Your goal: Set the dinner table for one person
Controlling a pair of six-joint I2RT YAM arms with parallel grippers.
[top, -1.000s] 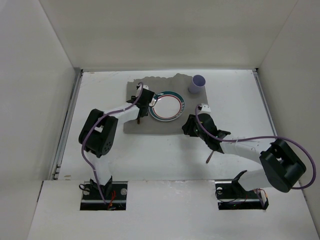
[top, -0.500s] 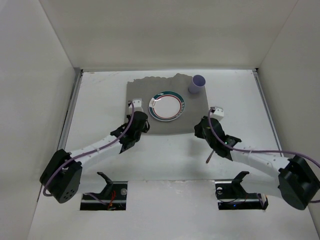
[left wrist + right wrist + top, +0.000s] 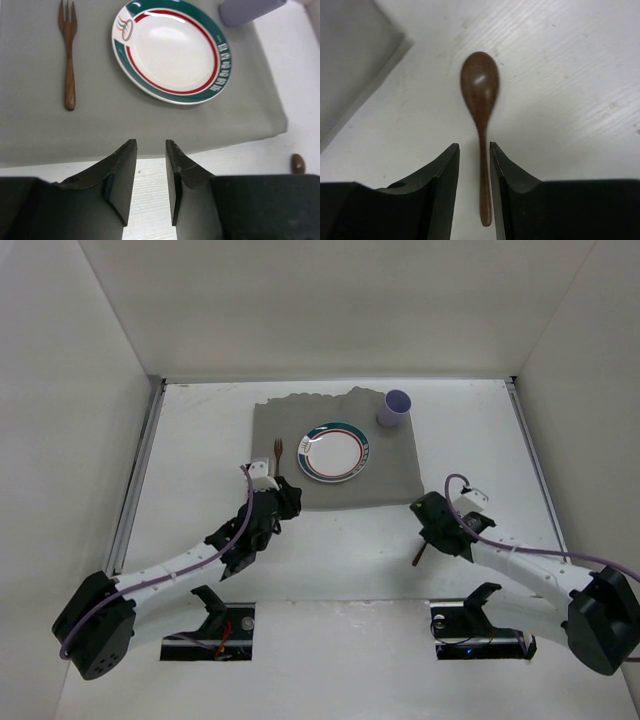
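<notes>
The dinner table (image 3: 470,440) carries a grey cloth (image 3: 300,420) with a green-rimmed plate (image 3: 334,451) on it. A wooden fork (image 3: 278,452) lies on the cloth left of the plate (image 3: 171,49), tines away from me. My left gripper (image 3: 151,145) hangs open and empty over bare table just short of the cloth's near edge, apart from the fork (image 3: 68,55). A wooden spoon (image 3: 480,100) lies on the table near the cloth's right corner. My right gripper (image 3: 474,147) is open, its fingers straddling the spoon's handle, which sits close to the right finger.
A purple cup (image 3: 395,407) stands at the cloth's far right corner, beyond the plate. The cloth's corner (image 3: 350,60) lies left of the spoon. White walls enclose the table on three sides, with metal edges along left and right.
My left gripper has drawn back from beside the plate, leaving the fork lying on the cloth. My right gripper has pulled back toward the near edge, over the spoon, which has not moved.
</notes>
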